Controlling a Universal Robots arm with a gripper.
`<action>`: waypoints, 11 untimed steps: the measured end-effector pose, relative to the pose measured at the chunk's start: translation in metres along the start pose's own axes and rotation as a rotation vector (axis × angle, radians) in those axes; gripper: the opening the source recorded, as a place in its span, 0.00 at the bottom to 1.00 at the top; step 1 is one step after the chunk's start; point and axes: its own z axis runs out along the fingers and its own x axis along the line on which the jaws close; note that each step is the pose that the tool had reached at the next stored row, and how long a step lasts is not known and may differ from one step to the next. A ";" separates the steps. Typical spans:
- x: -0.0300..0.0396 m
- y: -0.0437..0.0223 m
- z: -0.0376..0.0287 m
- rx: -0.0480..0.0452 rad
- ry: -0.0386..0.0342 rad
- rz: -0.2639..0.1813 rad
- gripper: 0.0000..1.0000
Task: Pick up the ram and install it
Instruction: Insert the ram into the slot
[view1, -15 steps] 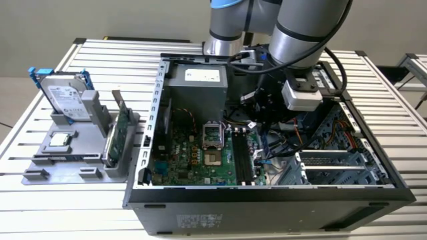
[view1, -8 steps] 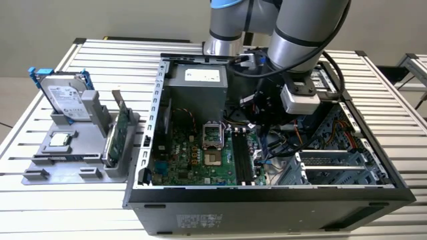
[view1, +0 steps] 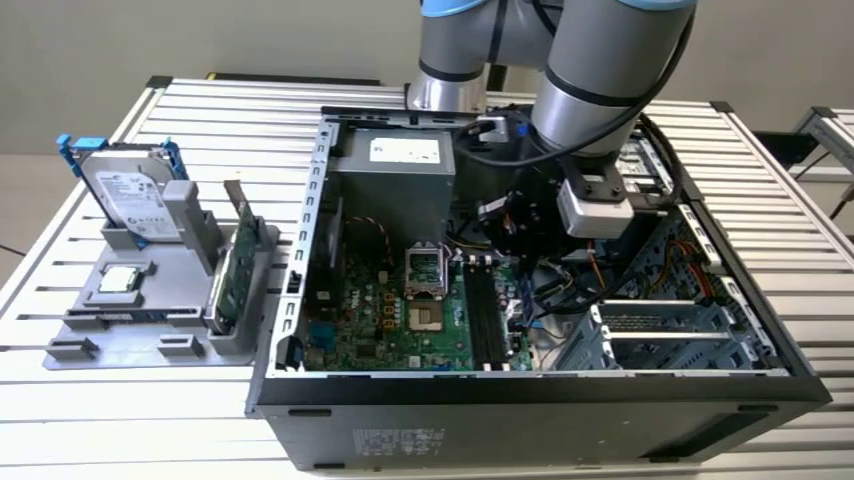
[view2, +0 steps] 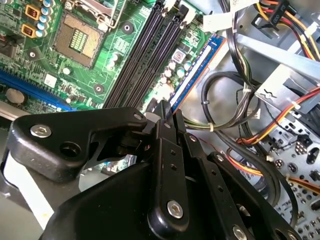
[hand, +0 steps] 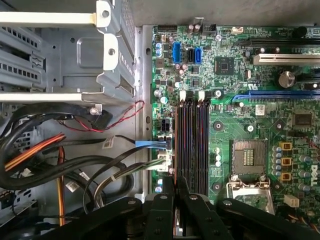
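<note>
The ram (view1: 230, 285), a long narrow blue board, is held in my gripper, inside the computer case. My gripper (view1: 514, 240) hangs inside the open case, holding the ram. It sits just above the far end of the black memory slots (hand: 192, 140), which hold nothing. Both wrist views show the black fingertips (hand: 175, 184) pressed together, shut on the ram. In the second wrist view the gripper (view2: 163, 106) hovers at the motherboard's edge, beside the slots (view2: 145, 55).
The grey fixture outside the case holds a silver hard drive with a blue bracket (view1: 134, 190), a small chip (view1: 120, 278) and a green card (view1: 240, 205). Inside the case are the open processor socket (hand: 247, 160), cable bundles (hand: 60, 160) and a metal drive cage (hand: 70, 55).
</note>
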 end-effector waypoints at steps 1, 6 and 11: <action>0.0000 0.0000 0.0010 0.0000 0.0000 0.000 0.00; -0.0001 -0.0001 0.0065 0.0000 0.0000 0.000 0.00; -0.0014 -0.0003 0.0129 0.0000 0.0000 0.000 0.00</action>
